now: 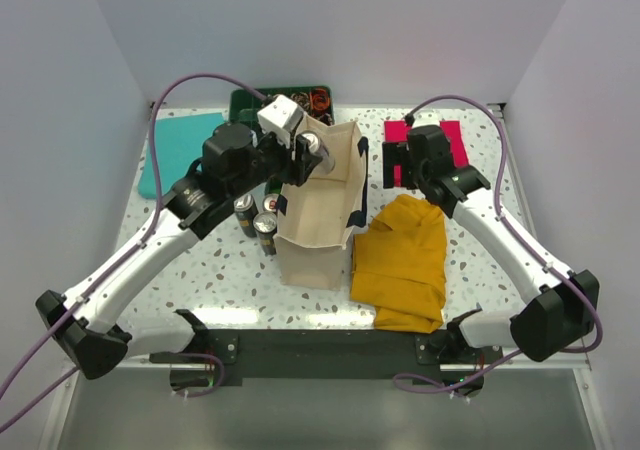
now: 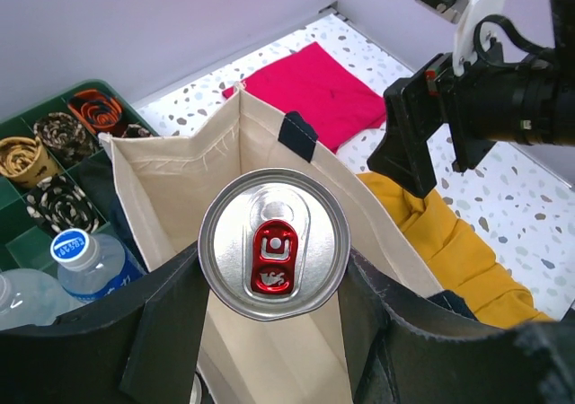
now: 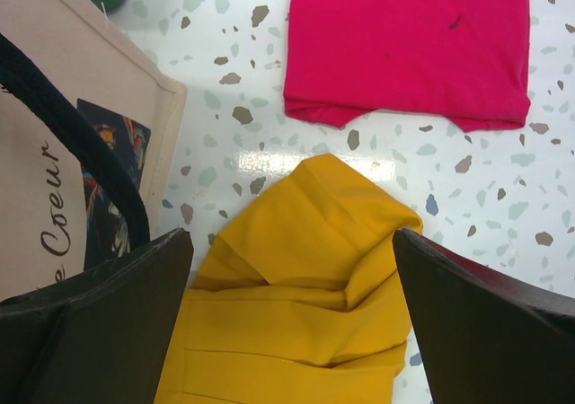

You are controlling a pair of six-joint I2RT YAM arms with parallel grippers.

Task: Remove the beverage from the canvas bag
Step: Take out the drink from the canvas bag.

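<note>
The cream canvas bag [image 1: 318, 220] with navy handles stands upright mid-table; it also shows in the left wrist view [image 2: 171, 175] and the right wrist view [image 3: 54, 153]. My left gripper [image 1: 308, 160] is shut on a silver beverage can [image 2: 273, 242] with a red tab, holding it above the bag's open mouth; the can shows in the top view [image 1: 312, 148]. My right gripper [image 1: 395, 165] is open and empty, hovering right of the bag above the mustard-yellow cloth [image 3: 296, 305].
A red cloth [image 1: 440, 145] lies back right, a teal cloth [image 1: 180, 150] back left. A green divided tray [image 2: 63, 166] sits behind the bag. Dark cans [image 1: 255, 220] stand left of the bag; water bottles [image 2: 85, 256] show in the left wrist view.
</note>
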